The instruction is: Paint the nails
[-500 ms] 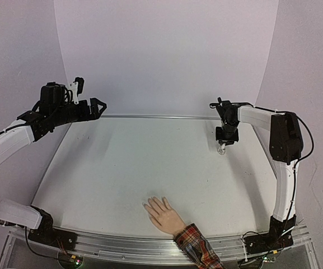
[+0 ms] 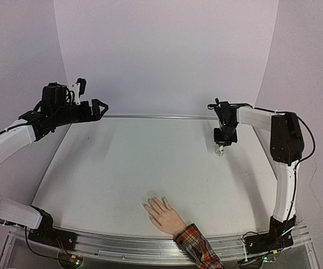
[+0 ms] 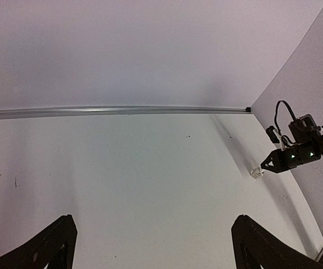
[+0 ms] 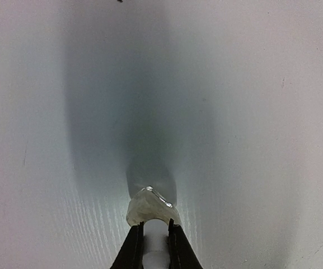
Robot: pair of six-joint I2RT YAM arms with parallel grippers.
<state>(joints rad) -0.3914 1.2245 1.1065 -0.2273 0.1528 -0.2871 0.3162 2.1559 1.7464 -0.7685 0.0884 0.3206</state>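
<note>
The right gripper (image 4: pixel 153 227), clamped on a small white polish bottle (image 4: pixel 149 206) at the desk's (image 2: pixel 122 168) far right, should carry it upright and firmly. The left gripper (image 2: pixel 98 105) hovers with jaws apart. The nails (image 2: pixel 148 205) of the mannequin hand (image 2: pixel 162 214) lie at the near edge.

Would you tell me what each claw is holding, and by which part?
The right claw pinches a small pale bottle by its white end, the clear end sticking out. The left claw is open and empty.
</note>
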